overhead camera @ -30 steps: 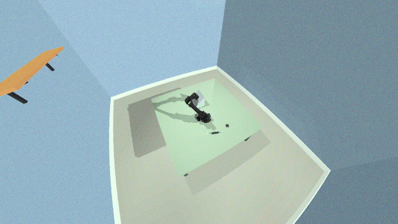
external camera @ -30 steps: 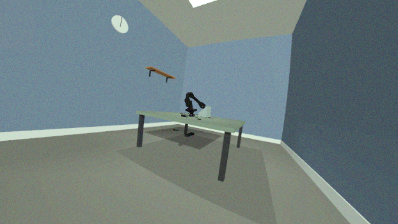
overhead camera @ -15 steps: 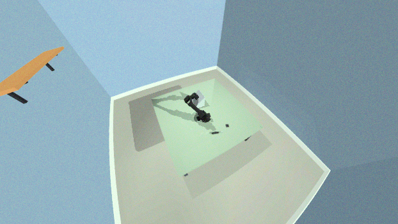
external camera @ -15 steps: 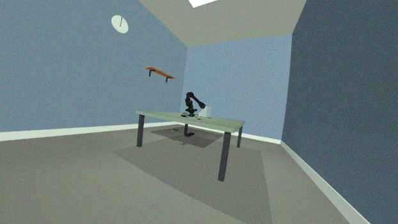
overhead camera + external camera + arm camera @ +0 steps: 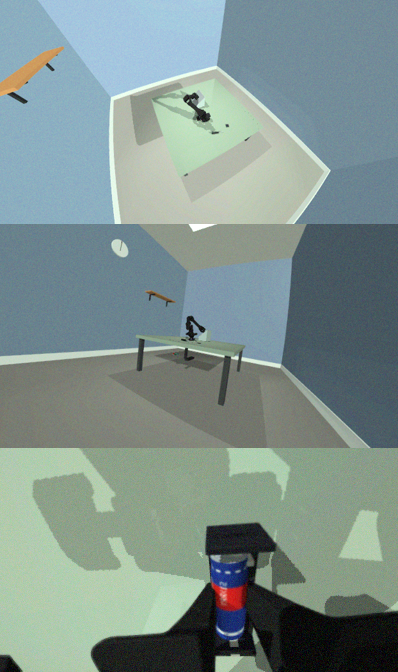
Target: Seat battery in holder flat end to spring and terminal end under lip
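My gripper (image 5: pixel 227 586) is shut on the battery, with a black finger along each side. The battery (image 5: pixel 230 598) is blue with a red band and points up the wrist view. Its grey upper end meets the edge of a broad black plate, seemingly the lip of the black holder (image 5: pixel 240 539). A smaller black part with a pale stub shows just past the battery's lower end. The fingers hide the holder's sides. I cannot tell whether the battery is fully down or touches both ends. The battery and holder are too small to make out in the top and exterior views.
A pale block (image 5: pixel 200 103) (image 5: pixel 205 335) stands beside the black arm on the green table (image 5: pixel 179 144) (image 5: pixel 221 347). Small dark pieces, including a flat bar (image 5: pixel 215 132) and a small square (image 5: pixel 227 125), lie on the other side of the arm's base. Arm shadows cross the wrist view.
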Robot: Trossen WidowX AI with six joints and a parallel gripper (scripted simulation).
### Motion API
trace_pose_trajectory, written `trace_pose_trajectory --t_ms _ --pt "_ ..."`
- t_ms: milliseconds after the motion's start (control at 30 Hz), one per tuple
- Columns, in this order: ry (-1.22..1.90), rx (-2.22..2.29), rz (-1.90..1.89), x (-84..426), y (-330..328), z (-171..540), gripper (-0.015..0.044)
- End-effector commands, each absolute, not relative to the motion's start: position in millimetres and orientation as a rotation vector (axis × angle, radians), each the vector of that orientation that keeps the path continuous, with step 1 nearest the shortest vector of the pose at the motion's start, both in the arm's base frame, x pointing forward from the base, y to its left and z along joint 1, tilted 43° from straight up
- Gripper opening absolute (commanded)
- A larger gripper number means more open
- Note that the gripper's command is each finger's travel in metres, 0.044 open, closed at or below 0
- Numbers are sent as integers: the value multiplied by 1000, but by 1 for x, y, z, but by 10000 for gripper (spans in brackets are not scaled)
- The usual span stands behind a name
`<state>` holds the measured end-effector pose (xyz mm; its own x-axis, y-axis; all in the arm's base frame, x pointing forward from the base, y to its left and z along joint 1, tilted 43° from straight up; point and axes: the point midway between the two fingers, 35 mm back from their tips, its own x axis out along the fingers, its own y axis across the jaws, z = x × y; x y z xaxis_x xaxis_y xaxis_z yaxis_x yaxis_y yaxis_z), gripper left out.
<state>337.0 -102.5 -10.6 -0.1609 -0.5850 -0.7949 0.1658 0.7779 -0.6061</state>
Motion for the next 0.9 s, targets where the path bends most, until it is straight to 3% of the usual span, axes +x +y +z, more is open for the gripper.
trace_pose_trajectory --t_ms 0,867 --pt "1581 -352 -681 339 -104 -10 72" --pt "1508 -369 -650 332 -105 -10 72"
